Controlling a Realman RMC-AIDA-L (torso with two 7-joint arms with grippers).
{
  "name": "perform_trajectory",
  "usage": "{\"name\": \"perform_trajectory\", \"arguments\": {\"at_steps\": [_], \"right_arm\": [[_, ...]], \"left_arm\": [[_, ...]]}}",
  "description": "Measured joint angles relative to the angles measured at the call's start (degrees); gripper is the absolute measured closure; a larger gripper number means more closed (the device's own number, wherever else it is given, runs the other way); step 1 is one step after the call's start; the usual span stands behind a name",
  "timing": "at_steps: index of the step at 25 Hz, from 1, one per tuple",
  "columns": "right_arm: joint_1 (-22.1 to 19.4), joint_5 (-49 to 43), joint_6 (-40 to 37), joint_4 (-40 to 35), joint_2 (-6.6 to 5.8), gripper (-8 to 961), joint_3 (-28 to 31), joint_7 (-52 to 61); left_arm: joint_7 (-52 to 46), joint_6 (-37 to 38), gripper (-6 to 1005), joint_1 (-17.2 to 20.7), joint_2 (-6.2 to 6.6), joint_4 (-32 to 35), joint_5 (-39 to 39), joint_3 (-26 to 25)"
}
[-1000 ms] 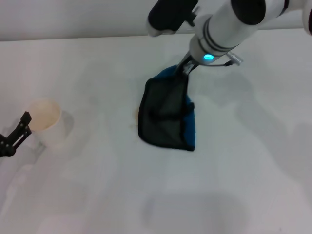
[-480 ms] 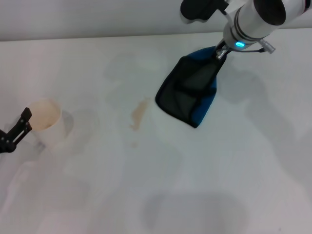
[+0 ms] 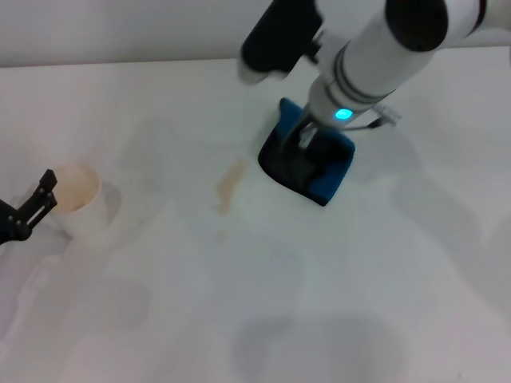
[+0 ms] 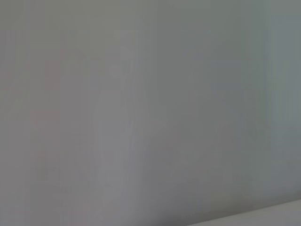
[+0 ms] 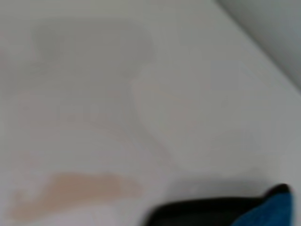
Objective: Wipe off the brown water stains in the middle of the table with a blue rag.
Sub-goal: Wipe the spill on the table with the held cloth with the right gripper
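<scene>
Now right gripper [image 3: 307, 137] fingers clamped on blue rag [image 3: 307, 162] — just beside brown water stains [image 3: 229, 186]; left gripper [image 3: 28, 214] fingers apart.

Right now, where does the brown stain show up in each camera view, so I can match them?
Head view: the stain lies on the table, mid-frame, left of the rag under the right gripper.
Left wrist view: not in it.
Right wrist view: the stain sits low on the left.
Shared landmark: the rag.
</scene>
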Motion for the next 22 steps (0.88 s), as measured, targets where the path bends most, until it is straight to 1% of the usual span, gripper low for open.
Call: {"name": "perform_trajectory", "arguments": {"at_steps": [7, 8, 17, 22], "right_arm": [[0.6, 11.4, 0.4, -3.5, 0.03, 930, -10.5, -0.8], [0.6, 11.4, 0.4, -3.5, 0.03, 930, -10.5, -0.8], [2.1, 22.1, 0.3, -7.4, 0.04, 931, -20.6, -1.1], [2.3, 26.2, 1.8, -9.0, 0.04, 930, -22.8, -4.0]], "left_arm": [[-0.1, 0.5, 112, -0.5, -0.16, 0.1, -0.2, 0.0], [-0.1, 0.5, 111, -0.5, -0.18, 0.1, -0.2, 0.0], [-0.1, 0.6, 111, -0.6, -0.23, 0.0, -0.9, 0.0], [-0.1, 0.6, 112, -0.3, -0.26, -0.1, -0.9, 0.0]]}}
